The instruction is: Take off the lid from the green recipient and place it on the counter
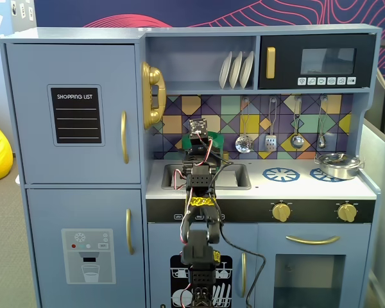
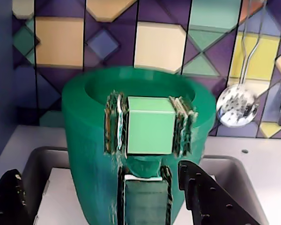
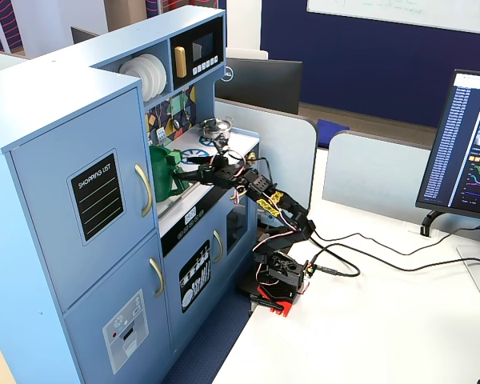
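The green recipient (image 2: pixel 93 154) fills the middle of the wrist view, upright at the back of the grey sink, with its ribbed panel (image 2: pixel 149 125) facing me. The lid (image 2: pixel 145 75) shows only as a raised rim round a sunken top; no knob shows. My gripper (image 2: pixel 98 169) is open wide, with one black finger (image 2: pixel 7 199) at the left and the other (image 2: pixel 210 197) at the right of the recipient's lower body, both apart from it. In both fixed views the arm reaches over the white counter (image 1: pixel 308 183) to the recipient (image 1: pixel 212 137) (image 3: pixel 162 174).
A steel pot (image 1: pixel 339 165) sits on the right blue burner, with a bare burner ring (image 1: pixel 281 174) beside it. The sink basin (image 1: pixel 236 176) lies under the arm. Ladles (image 2: pixel 234 105) hang on the tiled back wall. The fridge side wall (image 2: pixel 0 70) stands close at the left.
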`<state>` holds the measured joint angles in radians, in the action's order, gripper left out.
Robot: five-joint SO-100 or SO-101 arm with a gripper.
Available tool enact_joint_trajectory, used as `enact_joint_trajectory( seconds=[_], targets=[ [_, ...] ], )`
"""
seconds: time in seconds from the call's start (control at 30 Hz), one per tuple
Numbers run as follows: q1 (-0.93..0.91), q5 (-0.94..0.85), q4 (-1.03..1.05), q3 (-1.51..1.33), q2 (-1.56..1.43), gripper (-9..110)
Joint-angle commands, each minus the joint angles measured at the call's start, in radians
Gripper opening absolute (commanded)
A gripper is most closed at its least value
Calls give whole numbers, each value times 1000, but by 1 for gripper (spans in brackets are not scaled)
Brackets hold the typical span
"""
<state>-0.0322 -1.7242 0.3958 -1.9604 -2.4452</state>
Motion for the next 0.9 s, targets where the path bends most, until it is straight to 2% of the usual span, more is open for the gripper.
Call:
enact_joint_trajectory(
  seconds=[0.0, 0.47, 0.87],
  targets=[
    [-23, -20, -48, 98, 48, 38],
    [-41, -43, -58, 193, 155, 39],
    [-31, 78, -86, 296, 273, 38]
  ],
)
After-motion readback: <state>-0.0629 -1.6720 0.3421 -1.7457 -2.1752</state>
